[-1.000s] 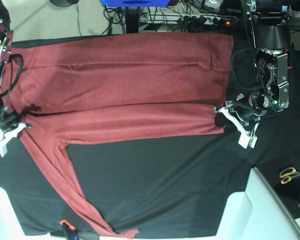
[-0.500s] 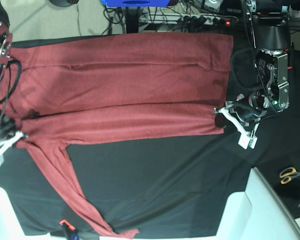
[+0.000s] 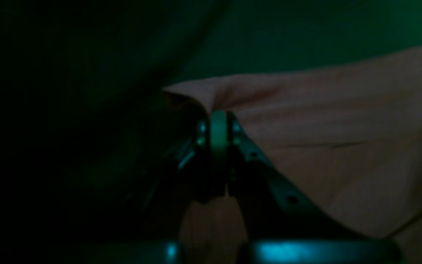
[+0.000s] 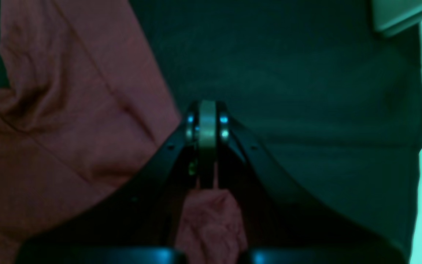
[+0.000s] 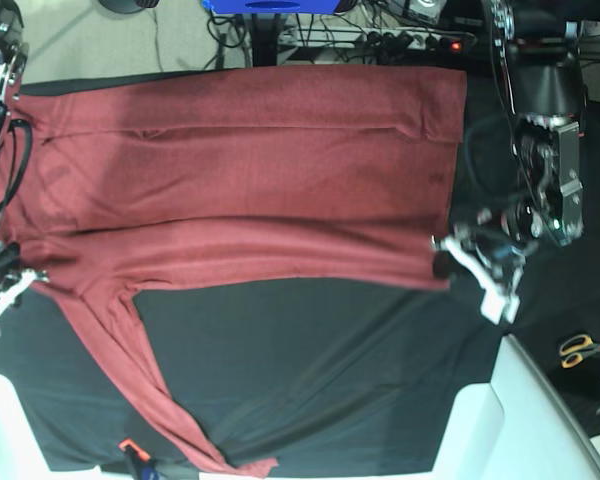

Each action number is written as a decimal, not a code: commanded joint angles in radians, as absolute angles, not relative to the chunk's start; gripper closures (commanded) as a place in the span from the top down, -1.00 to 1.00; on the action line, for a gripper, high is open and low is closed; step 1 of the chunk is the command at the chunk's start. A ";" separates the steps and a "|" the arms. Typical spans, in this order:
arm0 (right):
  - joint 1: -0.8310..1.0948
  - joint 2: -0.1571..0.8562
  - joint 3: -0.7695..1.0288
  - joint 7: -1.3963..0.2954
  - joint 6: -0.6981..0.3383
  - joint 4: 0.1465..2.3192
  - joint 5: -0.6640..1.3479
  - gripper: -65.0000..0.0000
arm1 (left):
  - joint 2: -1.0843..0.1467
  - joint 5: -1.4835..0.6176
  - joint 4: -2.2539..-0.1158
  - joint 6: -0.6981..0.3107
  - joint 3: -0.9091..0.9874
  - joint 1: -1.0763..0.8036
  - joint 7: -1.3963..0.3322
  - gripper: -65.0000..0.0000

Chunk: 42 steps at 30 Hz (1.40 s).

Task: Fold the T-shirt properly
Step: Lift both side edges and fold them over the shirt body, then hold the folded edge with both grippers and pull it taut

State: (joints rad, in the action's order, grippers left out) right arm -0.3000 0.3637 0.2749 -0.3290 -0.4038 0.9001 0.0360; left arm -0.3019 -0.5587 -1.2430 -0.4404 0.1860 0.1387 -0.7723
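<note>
My left hand (image 5: 448, 262) is closed tight on the shirt (image 5: 250, 180), pinching its lower corner at the hem end; in the left wrist view my fingers (image 3: 218, 132) meet with no gap and a fold of fabric rises just past them. My right hand (image 5: 2, 290) is closed the same way on the shirt's other end, near where the sleeve (image 5: 130, 370) branches off. The right wrist view shows my fingertips (image 4: 207, 124) pressed together, with a bunch of red cloth (image 4: 207, 220) gathered between the jaws closer to my wrist.

The shirt lies spread between my two hands on the black cloth (image 5: 330, 370) covering the worktop, its body stretched lengthwise from one hand to the other. A long crease runs along it, parallel to the edge I hold. The loose sleeve trails away from my right hand, slanting across the black cloth to the worktop's near edge.

Beyond my left hand, well apart from the shirt, a pair of scissors (image 5: 582, 348) lies off the worktop.
</note>
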 commanded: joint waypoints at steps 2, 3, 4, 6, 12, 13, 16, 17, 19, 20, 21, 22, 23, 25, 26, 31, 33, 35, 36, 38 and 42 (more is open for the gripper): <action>-0.314 0.384 0.280 -0.311 -0.403 0.943 0.042 -1.00 | -0.314 -0.576 -1.290 -0.440 0.189 0.160 -0.754 -1.00; -0.311 0.384 0.280 -0.312 -0.403 0.947 0.042 -1.00 | -0.312 -0.576 -1.302 -0.438 0.189 0.160 -0.760 -1.00; -0.306 0.384 0.280 -0.312 -0.403 0.951 0.042 -1.00 | -0.311 -0.576 -1.316 -0.438 0.189 0.162 -0.779 -1.00; -0.303 0.384 0.280 -0.312 -0.403 0.949 0.042 -1.00 | -0.311 -0.576 -1.337 -0.437 0.189 0.162 -0.808 -1.00; -0.320 0.384 0.280 -0.312 -0.403 0.885 0.042 -0.67 | -0.311 -0.575 -1.334 -0.437 0.188 0.156 -0.816 -1.00; -0.344 0.384 0.275 -0.312 -0.403 0.842 0.041 -0.42 | -0.311 -0.575 -1.334 -0.437 0.188 0.153 -0.816 -1.00; -0.397 0.389 0.271 -0.305 -0.406 0.682 0.038 0.21 | -0.294 -0.572 -1.334 -0.437 0.188 0.151 -0.816 -1.00; -0.404 0.389 0.271 -0.298 -0.406 0.656 0.038 0.24 | -0.294 -0.572 -1.334 -0.437 0.188 0.151 -0.816 -1.00; -0.406 0.389 0.271 -0.265 -0.407 0.638 0.036 0.20 | -0.292 -0.572 -1.334 -0.437 0.186 0.150 -0.816 -1.00; -0.403 0.389 0.271 -0.252 -0.407 0.634 0.036 0.19 | -0.291 -0.572 -1.334 -0.437 0.186 0.150 -0.816 -1.00; -0.403 0.389 0.269 -0.246 -0.407 0.634 0.036 0.19 | -0.291 -0.572 -1.334 -0.437 0.186 0.148 -0.816 -1.00; -0.403 0.387 0.269 -0.248 -0.407 0.633 0.036 0.19 | -0.291 -0.572 -1.333 -0.437 0.186 0.148 -0.816 -1.00; -0.403 0.387 0.269 -0.248 -0.407 0.633 0.036 0.19 | -0.291 -0.572 -1.333 -0.437 0.186 0.148 -0.816 -1.00; -0.403 0.386 0.269 -0.245 -0.407 0.608 0.036 0.19 | -0.291 -0.572 -1.333 -0.437 0.186 0.140 -0.816 -1.00; -0.406 0.386 0.269 -0.242 -0.407 0.590 0.036 0.19 | -0.291 -0.572 -1.333 -0.437 0.186 0.140 -0.816 -1.00; -0.407 0.366 0.228 -0.223 -0.407 0.573 -0.035 0.18 | -0.291 -0.572 -1.333 -0.437 0.186 0.134 -0.816 -1.00; -0.407 0.358 0.202 -0.196 -0.404 0.570 -0.064 0.18 | -0.291 -0.572 -1.333 -0.437 0.186 0.134 -0.816 -1.00; -0.407 0.357 0.191 -0.194 -0.404 0.570 -0.067 0.18 | -0.291 -0.572 -1.333 -0.437 0.186 0.134 -0.816 -1.00; -0.407 0.355 0.189 -0.194 -0.404 0.570 -0.067 0.18 | -0.291 -0.572 -1.333 -0.437 0.186 0.134 -0.816 -1.00; -0.407 0.349 0.188 -0.194 -0.404 0.570 -0.067 0.17 | -0.291 -0.572 -1.333 -0.437 0.186 0.134 -0.816 -1.00; -0.407 0.344 0.188 -0.194 -0.404 0.570 -0.068 -0.02 | -0.291 -0.572 -1.333 -0.437 0.186 0.134 -0.816 -1.00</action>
State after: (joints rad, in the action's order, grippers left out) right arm -0.3859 0.3294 0.1875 -0.2050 -0.4053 0.5606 -0.0677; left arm -0.2771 -0.5549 -1.3174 -0.4332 0.1818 0.1158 -0.8345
